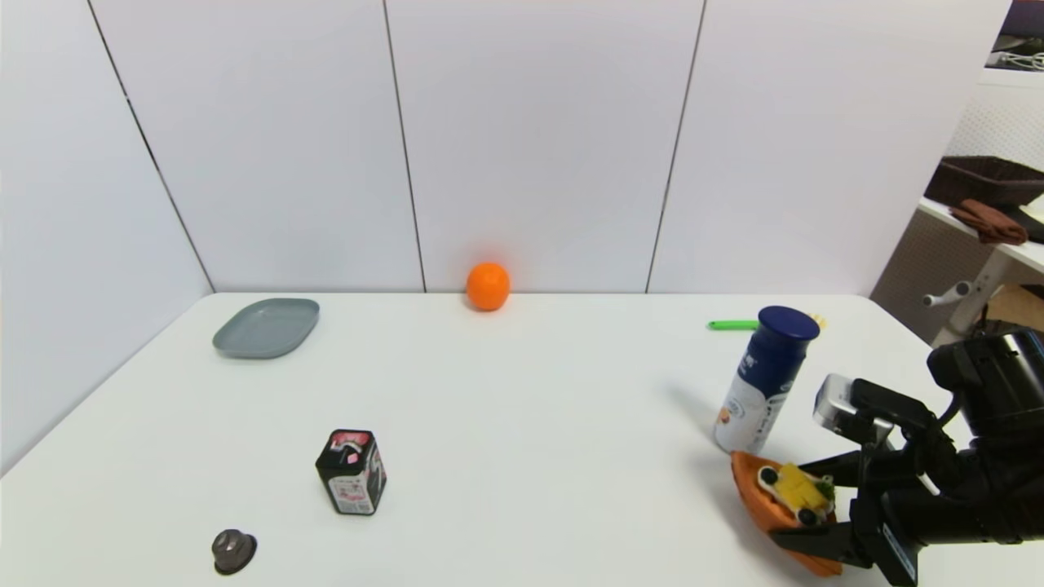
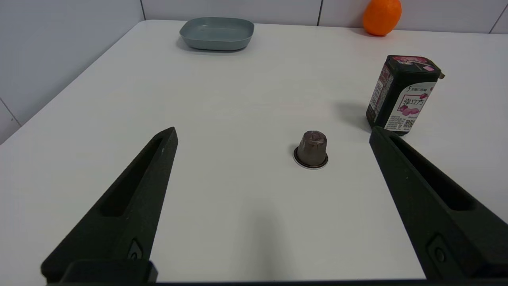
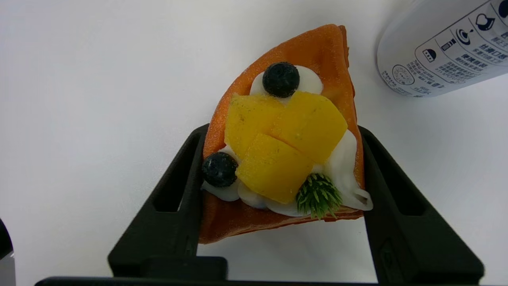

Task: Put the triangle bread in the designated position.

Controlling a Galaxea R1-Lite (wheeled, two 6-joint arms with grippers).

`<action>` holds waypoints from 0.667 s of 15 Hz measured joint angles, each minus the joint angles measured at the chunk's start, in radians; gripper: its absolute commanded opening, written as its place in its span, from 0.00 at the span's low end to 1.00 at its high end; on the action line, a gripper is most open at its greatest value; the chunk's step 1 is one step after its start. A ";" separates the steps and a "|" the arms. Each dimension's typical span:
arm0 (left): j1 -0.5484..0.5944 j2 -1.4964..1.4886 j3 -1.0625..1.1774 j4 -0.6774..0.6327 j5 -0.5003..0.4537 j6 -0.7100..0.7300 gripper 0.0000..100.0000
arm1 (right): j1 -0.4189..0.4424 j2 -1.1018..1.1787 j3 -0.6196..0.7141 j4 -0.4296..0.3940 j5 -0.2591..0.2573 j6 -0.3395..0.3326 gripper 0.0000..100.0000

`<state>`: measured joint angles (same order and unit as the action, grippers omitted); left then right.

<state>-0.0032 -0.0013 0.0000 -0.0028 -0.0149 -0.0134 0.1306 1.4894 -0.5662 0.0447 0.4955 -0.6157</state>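
Two fingers of my right gripper (image 3: 279,167) are letting go of the triangle bread (image 3: 285,147) at its flanks, low at the table's five o'clock. One tall bottle (image 1: 763,379) stands just beside, at eleven o'clock of the bread: a careless swing could topple it. My left gripper (image 2: 274,206) hangs wide open, empty.

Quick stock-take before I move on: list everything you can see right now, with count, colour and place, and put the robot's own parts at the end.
triangle bread: 1, orange-brown with cream, yellow fruit and black berries, near right table edge, between the right fingers
bottle: 1, white with dark blue cap, upright just behind the bread
green stick: 1, green, lying far right, behind the bottle
orange: 1, orange, far edge at the wall, centre
plate: 1, grey, far left
box: 1, black with pink and white print, upright, near left
capsule: 1, brown, near left, in front of the box
table: 1, white
right gripper: 1, black, opening around the bread
left gripper: 1, black, open, above the table near the capsule
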 measured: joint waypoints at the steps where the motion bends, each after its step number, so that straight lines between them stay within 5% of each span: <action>1: 0.000 0.000 0.000 0.000 0.000 0.000 1.00 | -0.002 0.005 -0.003 -0.001 0.000 0.000 1.00; 10: 0.000 0.000 0.000 0.000 0.000 0.000 1.00 | -0.008 -0.012 -0.022 0.004 -0.008 0.008 1.00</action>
<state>-0.0032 -0.0013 0.0000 -0.0028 -0.0153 -0.0134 0.1226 1.4772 -0.5879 0.0485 0.4872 -0.6081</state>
